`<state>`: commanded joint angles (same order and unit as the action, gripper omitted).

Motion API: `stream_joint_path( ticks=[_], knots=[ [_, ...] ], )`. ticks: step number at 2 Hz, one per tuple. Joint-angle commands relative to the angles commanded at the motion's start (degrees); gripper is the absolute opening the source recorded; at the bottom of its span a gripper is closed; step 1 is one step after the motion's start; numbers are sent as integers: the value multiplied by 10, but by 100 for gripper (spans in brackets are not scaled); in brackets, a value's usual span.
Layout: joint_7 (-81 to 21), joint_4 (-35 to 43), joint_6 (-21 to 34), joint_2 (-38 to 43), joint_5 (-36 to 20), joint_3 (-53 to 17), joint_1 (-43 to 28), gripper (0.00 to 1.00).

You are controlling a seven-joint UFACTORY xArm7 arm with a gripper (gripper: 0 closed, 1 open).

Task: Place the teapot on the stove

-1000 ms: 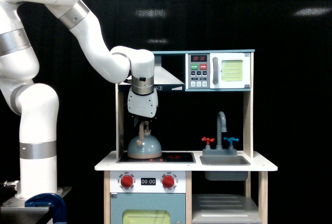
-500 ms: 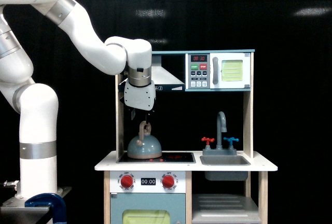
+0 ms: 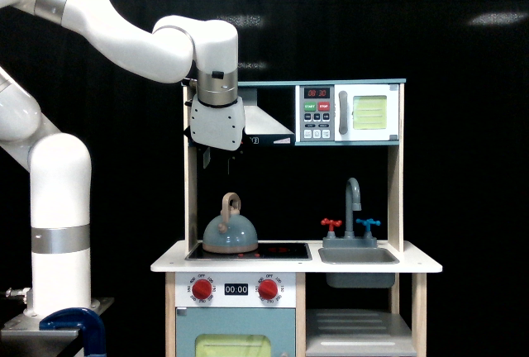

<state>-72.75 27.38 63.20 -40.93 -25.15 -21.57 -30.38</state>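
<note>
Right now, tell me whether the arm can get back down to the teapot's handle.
Probably yes. The tool hangs above the teapot, slightly toward the exterior view's left, with only open space between them. The loop handle stands upright and free on the stove. The hood beside the tool is a nearby obstacle.

Open gap between claw (image 3: 216, 159) and teapot (image 3: 230, 233); hood (image 3: 269, 121) beside.

Glossy white arm (image 3: 124, 30), silver joint bands
</note>
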Motion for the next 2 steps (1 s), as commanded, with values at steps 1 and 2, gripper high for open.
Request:
stream_joint_path(
  ticks=[1,2],
  knots=[
    [-36,46,-11,70,-7,-38,-21,100],
    [-66,87,5,111,-4,-71,-25,100]
  ],
)
